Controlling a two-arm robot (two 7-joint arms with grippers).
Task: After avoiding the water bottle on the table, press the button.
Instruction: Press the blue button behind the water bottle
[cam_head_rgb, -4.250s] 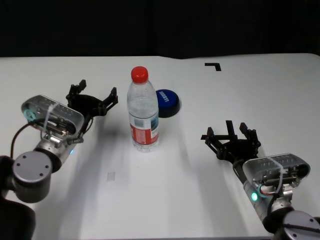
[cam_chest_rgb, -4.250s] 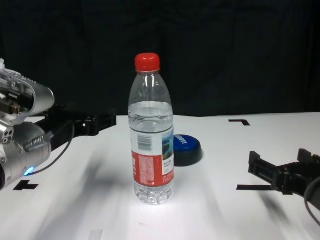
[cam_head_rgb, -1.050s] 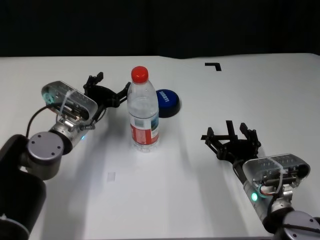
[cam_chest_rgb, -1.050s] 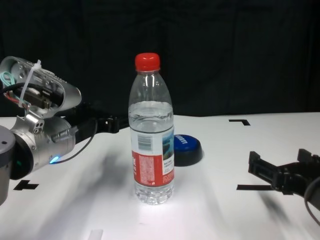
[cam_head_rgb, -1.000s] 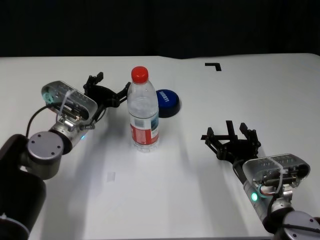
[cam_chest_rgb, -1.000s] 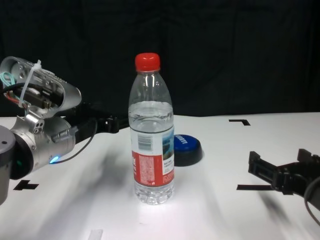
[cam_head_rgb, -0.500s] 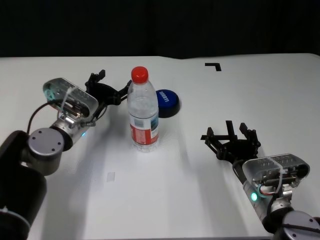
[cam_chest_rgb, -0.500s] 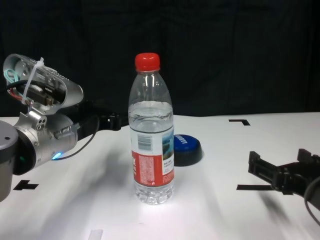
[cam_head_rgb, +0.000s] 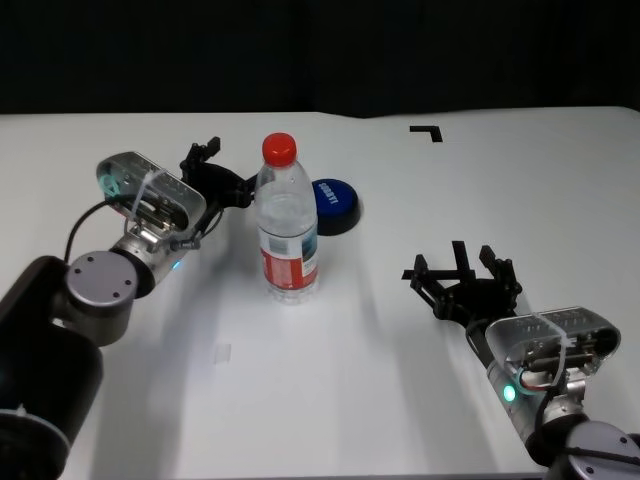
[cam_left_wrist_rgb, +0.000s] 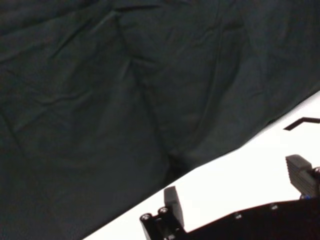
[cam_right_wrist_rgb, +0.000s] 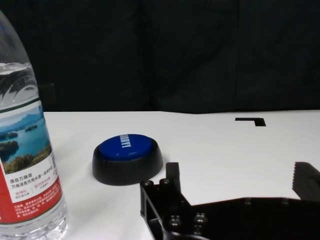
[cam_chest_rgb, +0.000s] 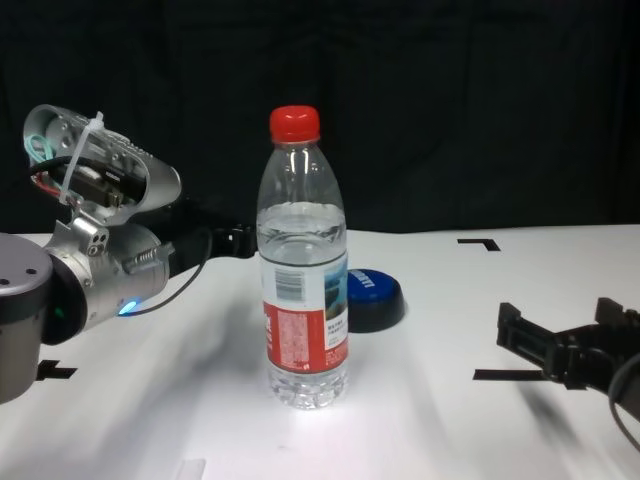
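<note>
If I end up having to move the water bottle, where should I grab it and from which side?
Probably the straight labelled body of the water bottle, fingers either side, below the tapering shoulder. It stands upright on the table. Come from the front right with the open right gripper: the button sits behind it and the left gripper crowds its left.

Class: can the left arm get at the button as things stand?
Probably yes. The left end effector sits behind the bottle, which stands upright in front of the button, so the far-side path looks open.
</note>
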